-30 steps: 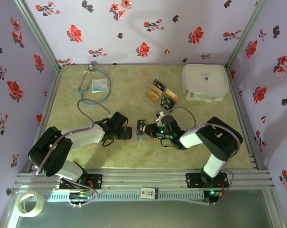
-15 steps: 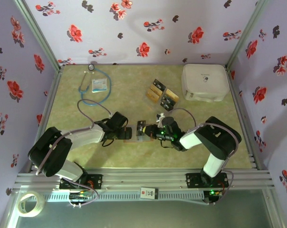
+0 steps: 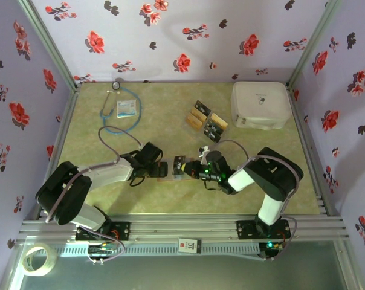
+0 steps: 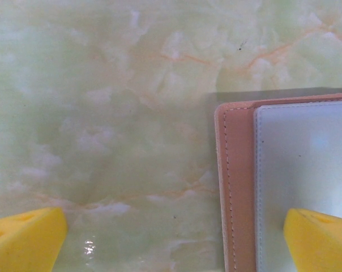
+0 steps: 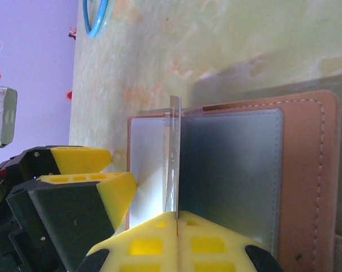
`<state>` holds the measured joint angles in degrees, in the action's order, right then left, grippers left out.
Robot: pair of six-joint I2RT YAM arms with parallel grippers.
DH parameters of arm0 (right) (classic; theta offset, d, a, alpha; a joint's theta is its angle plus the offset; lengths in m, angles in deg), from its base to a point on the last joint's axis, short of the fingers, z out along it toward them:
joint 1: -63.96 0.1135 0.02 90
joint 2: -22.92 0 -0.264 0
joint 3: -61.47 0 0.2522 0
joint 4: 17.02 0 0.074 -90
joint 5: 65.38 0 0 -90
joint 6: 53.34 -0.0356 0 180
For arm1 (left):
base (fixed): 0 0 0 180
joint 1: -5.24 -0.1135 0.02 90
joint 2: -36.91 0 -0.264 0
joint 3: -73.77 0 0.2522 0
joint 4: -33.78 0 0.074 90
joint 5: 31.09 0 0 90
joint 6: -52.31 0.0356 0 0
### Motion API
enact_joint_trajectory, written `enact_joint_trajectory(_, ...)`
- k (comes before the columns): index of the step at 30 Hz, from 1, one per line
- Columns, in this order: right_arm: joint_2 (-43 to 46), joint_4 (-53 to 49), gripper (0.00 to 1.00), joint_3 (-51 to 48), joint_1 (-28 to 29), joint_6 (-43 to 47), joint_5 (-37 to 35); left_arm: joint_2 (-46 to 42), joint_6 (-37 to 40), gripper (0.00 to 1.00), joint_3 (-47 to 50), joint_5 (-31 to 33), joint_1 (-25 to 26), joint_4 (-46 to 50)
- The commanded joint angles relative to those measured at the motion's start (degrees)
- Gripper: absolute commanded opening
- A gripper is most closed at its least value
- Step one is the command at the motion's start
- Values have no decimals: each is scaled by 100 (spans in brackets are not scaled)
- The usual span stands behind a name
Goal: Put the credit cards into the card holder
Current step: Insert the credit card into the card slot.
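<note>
Scene: two arms are seen meeting low over the surface (image 4: 103,113), at its near middle, with the card holder between them.
Card holder: the card holder (image 5: 307,170) is found lying open and flat on the surface, with a reddish-brown stitched border, one grey inner panel and one paler panel.
Right gripper: the right gripper (image 5: 176,222) is clenched on one card, its yellow fingertips pressed together on the card's lower end.
Held card: the held card (image 5: 174,147) is seen edge-on in the right wrist view, standing upright over the line where the grey and pale panels meet. Whether its far edge has entered a slot cannot be told.
Left gripper: the left gripper (image 4: 171,243) is released, its jaws spread wide. One fingertip is seen over bare surface, the other over the holder's pale panel; contact with the panel cannot be told.
Relation of grippers: in the top view the two are placed at opposite ends of the holder, close to each other, the left at the holder's left end.
Loose credit cards: the loose credit cards (image 3: 206,121), tan and black, are grouped farther back on the surface, well apart from the holder.
White case: a white case (image 3: 261,104) is noted at the far right corner, just beside the loose cards.
White-blue packet: a white-blue packet (image 3: 127,109) is noted at the far left.
</note>
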<state>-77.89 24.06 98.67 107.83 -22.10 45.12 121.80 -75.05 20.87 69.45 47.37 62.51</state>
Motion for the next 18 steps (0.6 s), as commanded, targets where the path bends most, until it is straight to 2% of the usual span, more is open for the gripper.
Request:
enact_joint_trajectory(1, -127, 187, 0, -126, 47, -64, 41, 20, -134, 100, 191, 143, 15, 343)
enact_joint_trajectory(18, -392, 473, 0, -206, 136, -125, 158, 2, -141, 100, 246, 143, 15, 336)
